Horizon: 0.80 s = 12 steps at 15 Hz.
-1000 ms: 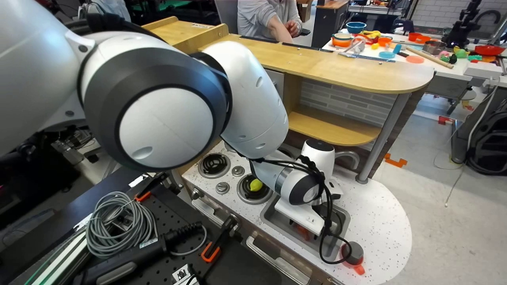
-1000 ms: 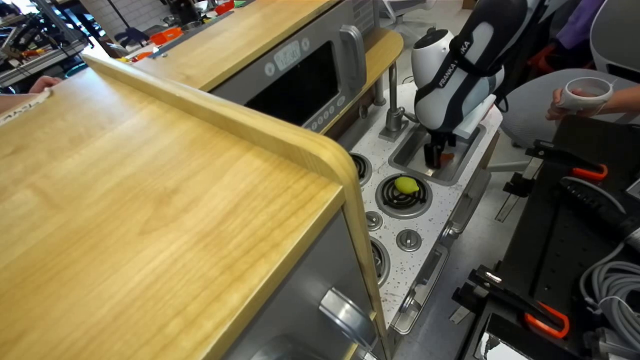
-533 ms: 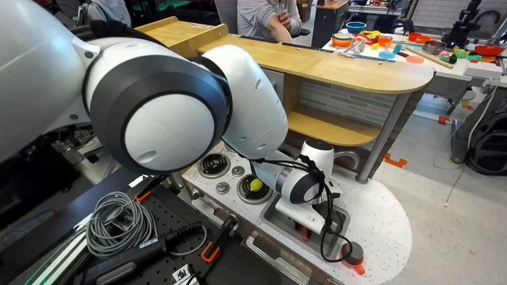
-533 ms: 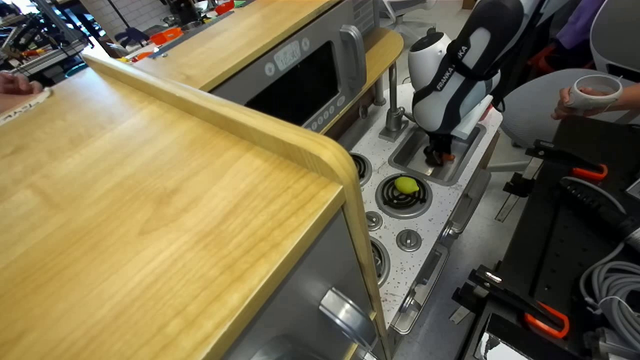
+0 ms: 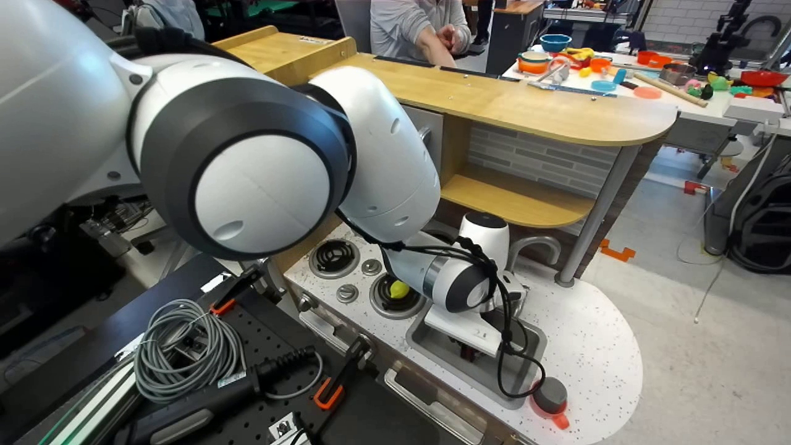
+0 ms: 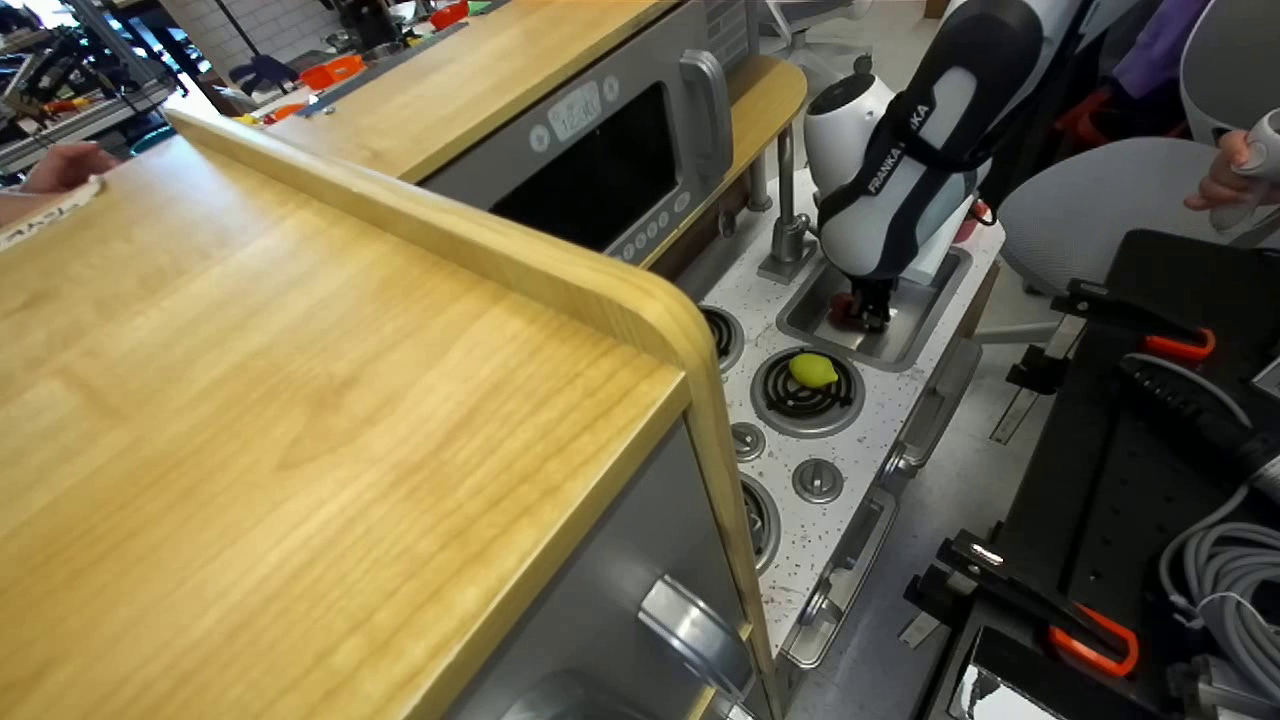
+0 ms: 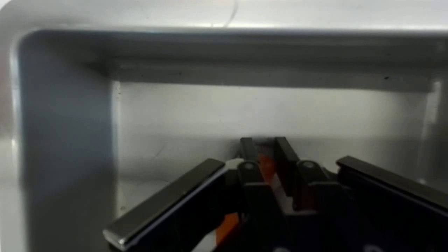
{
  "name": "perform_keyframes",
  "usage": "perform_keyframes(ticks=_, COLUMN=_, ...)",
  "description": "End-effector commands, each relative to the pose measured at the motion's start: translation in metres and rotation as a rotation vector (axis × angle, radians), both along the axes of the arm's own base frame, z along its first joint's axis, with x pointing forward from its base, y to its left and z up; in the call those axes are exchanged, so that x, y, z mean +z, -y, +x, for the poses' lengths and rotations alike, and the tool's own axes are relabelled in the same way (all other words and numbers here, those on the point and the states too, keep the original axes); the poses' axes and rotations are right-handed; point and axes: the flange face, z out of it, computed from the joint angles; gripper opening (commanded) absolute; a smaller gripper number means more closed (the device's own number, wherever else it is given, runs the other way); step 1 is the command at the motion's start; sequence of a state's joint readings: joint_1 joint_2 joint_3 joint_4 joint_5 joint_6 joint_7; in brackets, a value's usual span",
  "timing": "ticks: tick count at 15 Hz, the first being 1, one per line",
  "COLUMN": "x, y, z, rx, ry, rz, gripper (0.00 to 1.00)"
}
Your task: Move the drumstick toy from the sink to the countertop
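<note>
Down in the grey sink point(image 6: 912, 318), my gripper point(image 7: 263, 144) is shut with the orange-red drumstick toy point(image 7: 267, 168) between its fingers. A thin orange strip of it shows in that gap in the wrist view, and another orange part emerges lower left behind the linkage. The rest is covered by the fingers. In an exterior view a dark reddish part of the toy point(image 6: 843, 310) sticks out beside the black fingers. Whether it touches the basin floor I cannot tell. The speckled white countertop point(image 5: 599, 346) surrounds the basin.
A yellow-green lemon point(image 5: 400, 289) rests on a burner beside the sink. A red cup with a grey piece point(image 5: 550, 395) stands at the basin's far corner. The faucet point(image 5: 537, 242) rises behind, under a wooden shelf point(image 5: 544, 207). A hand point(image 6: 1230, 180) shows at an edge.
My gripper has gone from open to shut on the toy. The wrist has shifted slightly toward the burners and down. The toy's orange end has gone from view; a dark reddish part shows instead.
</note>
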State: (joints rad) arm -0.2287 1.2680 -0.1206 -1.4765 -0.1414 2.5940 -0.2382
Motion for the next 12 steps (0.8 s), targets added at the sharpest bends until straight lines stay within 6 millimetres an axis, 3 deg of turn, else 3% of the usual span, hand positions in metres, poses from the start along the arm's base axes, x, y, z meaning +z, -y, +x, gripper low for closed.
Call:
perform_keyframes(ticks=1, x=0.020, y=-0.015, z=-0.004, rx=0.046, ry=0.009, rz=0.005, gripper=0.05)
perform_keyframes(ticks=7, x=0.076, y=-0.026, z=-0.021, rx=0.016, ry=0.050, rz=0.020, gripper=0.05)
perform_keyframes(ticks=12, x=0.113, y=-0.016, z=-0.041, rx=-0.064, ry=0.044, rz=0.012, gripper=0.05)
